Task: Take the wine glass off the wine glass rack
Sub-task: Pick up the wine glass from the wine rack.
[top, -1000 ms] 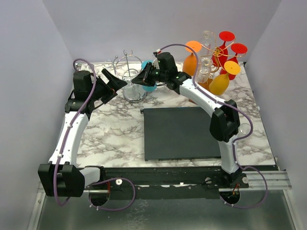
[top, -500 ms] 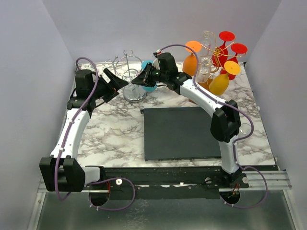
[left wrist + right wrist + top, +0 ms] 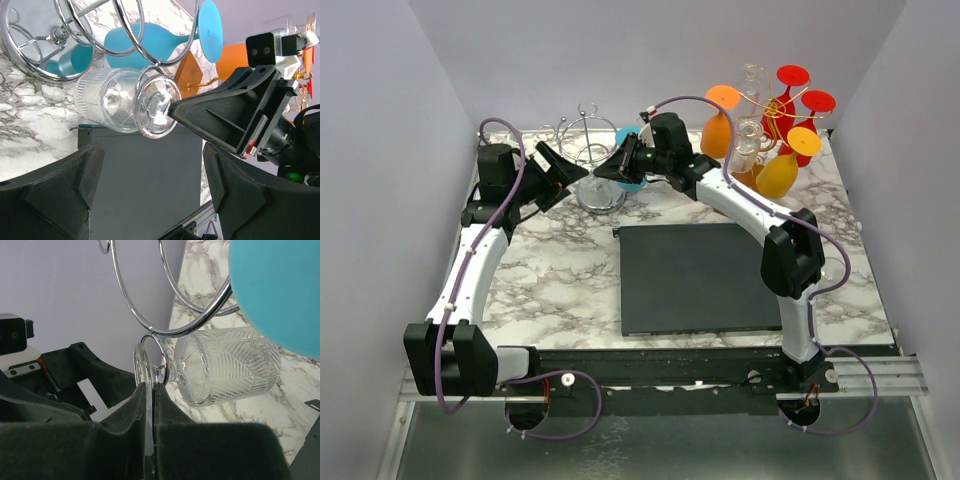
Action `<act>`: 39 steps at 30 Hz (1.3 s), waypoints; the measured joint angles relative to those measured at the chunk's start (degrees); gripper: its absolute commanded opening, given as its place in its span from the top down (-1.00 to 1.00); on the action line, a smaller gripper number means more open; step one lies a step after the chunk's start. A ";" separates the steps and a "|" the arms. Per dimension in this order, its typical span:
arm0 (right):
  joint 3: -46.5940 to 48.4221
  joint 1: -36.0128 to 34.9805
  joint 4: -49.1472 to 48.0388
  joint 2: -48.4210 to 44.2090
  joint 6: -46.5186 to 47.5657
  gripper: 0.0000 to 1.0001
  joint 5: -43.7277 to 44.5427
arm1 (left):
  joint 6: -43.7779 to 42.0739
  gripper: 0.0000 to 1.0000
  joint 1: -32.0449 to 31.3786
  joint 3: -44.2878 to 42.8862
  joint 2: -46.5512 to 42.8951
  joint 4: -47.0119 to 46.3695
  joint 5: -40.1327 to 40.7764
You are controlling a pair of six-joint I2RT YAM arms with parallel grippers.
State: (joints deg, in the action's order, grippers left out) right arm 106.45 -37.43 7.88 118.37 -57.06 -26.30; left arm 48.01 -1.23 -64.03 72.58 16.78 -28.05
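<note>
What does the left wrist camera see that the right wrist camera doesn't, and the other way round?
Left wrist only: most of the dark mat, the blue glass's stem and foot, and the right claw from outside, its tip at the clear glass's foot. Right wrist only: that claw's closed fingers close up, pinching the foot's rim, and the left claw from outside. Shared: the clear glass hooked on the chrome stand, the blue glass's bowl, the marble table.

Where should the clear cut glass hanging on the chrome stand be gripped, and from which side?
By the flat foot, edge-on from the right arm's side: it sticks out past the chrome stand loop that holds the stem. The right gripper is shut on that rim.
</note>
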 measured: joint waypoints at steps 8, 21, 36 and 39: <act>-1.81 0.17 -2.91 -0.17 -2.10 0.99 -1.66 | 0.02 -0.59 0.00 0.00 0.00 -1.03 -0.48; -5.77 0.26 -6.78 -1.81 -4.57 0.99 -4.07 | 2.27 -0.42 0.00 0.02 0.50 -1.86 -0.68; -8.96 0.26 -9.97 -2.78 -6.38 0.99 -5.27 | 8.07 -0.15 0.00 3.21 1.60 -5.35 -1.22; -9.25 0.26 -10.40 -2.80 -6.69 0.99 -5.75 | 9.97 -0.09 0.00 4.79 1.60 -6.54 -1.73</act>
State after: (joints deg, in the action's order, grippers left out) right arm 97.21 -37.17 -2.52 115.57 -63.75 -32.05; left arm 57.98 -1.23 -59.24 74.17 10.24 -29.78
